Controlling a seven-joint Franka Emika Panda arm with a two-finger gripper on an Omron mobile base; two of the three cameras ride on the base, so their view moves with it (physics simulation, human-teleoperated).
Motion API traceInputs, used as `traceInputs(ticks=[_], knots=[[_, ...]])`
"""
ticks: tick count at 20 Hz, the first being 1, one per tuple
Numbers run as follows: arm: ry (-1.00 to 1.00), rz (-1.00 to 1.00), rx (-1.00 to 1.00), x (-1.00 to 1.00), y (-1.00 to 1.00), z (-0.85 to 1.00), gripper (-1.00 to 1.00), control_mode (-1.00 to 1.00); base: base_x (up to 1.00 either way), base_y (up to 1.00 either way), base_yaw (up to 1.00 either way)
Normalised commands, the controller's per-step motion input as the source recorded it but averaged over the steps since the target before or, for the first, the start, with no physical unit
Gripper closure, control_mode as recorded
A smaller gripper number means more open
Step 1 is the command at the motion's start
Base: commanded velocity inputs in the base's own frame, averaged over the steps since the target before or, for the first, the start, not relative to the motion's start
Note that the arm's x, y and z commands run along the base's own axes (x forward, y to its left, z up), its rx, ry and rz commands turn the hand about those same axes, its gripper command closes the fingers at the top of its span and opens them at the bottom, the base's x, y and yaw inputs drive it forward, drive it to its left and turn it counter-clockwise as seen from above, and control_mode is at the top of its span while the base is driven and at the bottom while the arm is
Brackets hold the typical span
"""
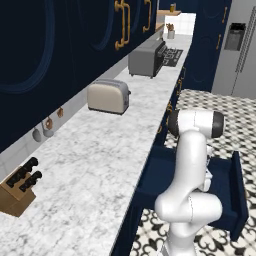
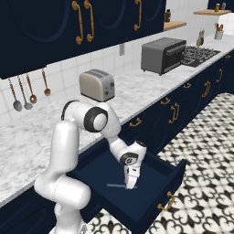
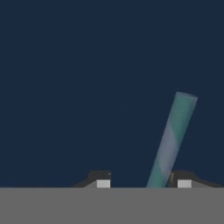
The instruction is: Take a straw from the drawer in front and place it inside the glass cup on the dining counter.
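The navy drawer [image 2: 151, 203] stands pulled open below the marble wall counter, and its front wall [image 1: 239, 190] sticks out over the tiled floor. On its dark floor lies the thin, pale straw [image 2: 115, 185]. My gripper [image 2: 130, 184] reaches straight down into the drawer at the straw's right end. In the hand view the straw [image 3: 175, 133] runs up slantwise from between the two fingertips of my gripper [image 3: 143, 183]. It lies close to the right fingertip [image 3: 183, 181], with a gap to the left one. The jaws stand apart around it. The glass cup and the dining counter are out of view.
The marble wall counter [image 1: 100, 150] carries a toaster [image 1: 108, 96], a grey toaster oven [image 1: 146, 57] and a knife block [image 1: 19, 187]. Navy wall cabinets hang above it. A brass handle [image 2: 167, 201] curves out of the drawer front. To the right is patterned tile floor [image 2: 205, 151].
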Motion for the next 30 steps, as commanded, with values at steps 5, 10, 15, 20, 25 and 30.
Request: traceInputs(ticks=[5,10,15,20,25,30], knots=[[0.0,-0.04,0.0,-0.07,-0.01,-0.54,-1.0,-1.0,0.0,0.0,0.0],[-0.04,-0.03,0.0,-0.57,0.0,-0.32,-1.0,-1.0,0.0,0.0,0.0],[0.0,-0.08,0.0,-0.24,0.01,-0.41,-1.0,-1.0,0.0,0.0,0.0],[-0.07,-0.07,-0.06,-0.1,0.06,-0.51,-1.0,-1.0,0.0,0.0,0.0],[-0.03,-0.06,-0.1,-0.14,0.07,-0.7,-1.0,-1.0,0.0,0.0,0.0],[-0.08,-0.02,-0.08,-0.31,0.0,-0.73,-1.0,-1.0,0.0,0.0,0.0]])
